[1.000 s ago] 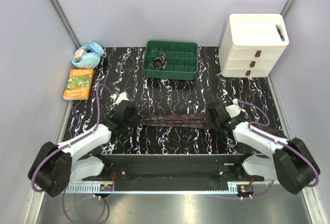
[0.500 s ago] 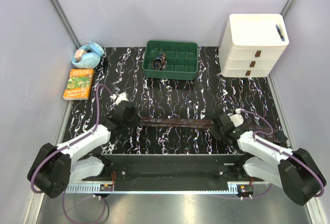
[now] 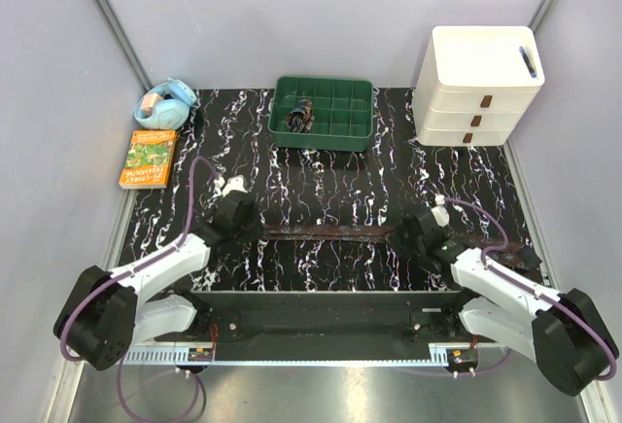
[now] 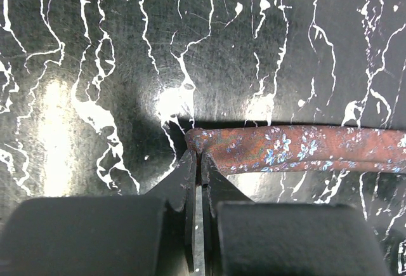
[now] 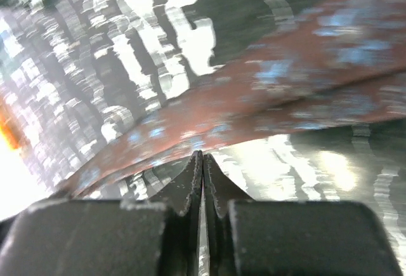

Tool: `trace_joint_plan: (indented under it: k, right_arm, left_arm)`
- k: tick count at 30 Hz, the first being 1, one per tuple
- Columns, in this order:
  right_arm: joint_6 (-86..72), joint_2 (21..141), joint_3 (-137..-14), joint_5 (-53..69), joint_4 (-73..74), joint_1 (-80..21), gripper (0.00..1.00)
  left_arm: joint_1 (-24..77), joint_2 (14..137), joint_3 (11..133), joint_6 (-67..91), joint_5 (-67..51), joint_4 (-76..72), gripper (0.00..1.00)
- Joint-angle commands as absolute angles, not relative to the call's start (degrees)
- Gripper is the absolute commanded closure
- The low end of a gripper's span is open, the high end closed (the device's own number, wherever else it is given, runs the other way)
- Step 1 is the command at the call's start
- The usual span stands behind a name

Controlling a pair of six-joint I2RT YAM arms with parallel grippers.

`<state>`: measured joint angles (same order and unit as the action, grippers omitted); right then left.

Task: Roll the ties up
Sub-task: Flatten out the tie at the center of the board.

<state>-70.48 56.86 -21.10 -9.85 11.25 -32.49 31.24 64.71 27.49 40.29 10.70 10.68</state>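
One tie [image 3: 330,232], dark brown with a fine reddish and blue flower print, lies as a thin straight band across the black marbled table [image 3: 321,175] between the two arms. My left gripper [image 3: 255,228] is shut on its left end; in the left wrist view the jaws [image 4: 198,152] pinch the bunched tip, and the tie [image 4: 304,149] runs off to the right. My right gripper [image 3: 401,233] sits partway along the tie. In the blurred right wrist view its jaws [image 5: 203,157] are together, and their tips meet the lower edge of the tie [image 5: 254,92].
A green compartment tray [image 3: 324,139] stands at the back centre with a small dark bundle [image 3: 301,115] in it. A white drawer unit [image 3: 478,88] is at the back right. An orange book [image 3: 149,158] and a light blue object [image 3: 163,104] lie at the table's left edge.
The tie showed as a wider doubled band a second ago and is now one thin line. The right gripper swung nearer and rightward, then back a little. The left gripper barely moved.
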Motion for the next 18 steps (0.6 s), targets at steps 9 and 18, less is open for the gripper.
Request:
trace_joint_plan:
  k: [9,18]
  right_arm:
    - [-57.9,68.4,-30.3,4.6,-5.3,-32.4,0.81]
    - [-54.8,85.1,-33.1,14.4,-20.2,-32.4,0.92]
  left_arm:
    - [31.2,57.1,27.2,38.8,10.6,14.2,0.26]
    - [31.1,51.0,22.9,55.6,12.2,11.0,0.34]
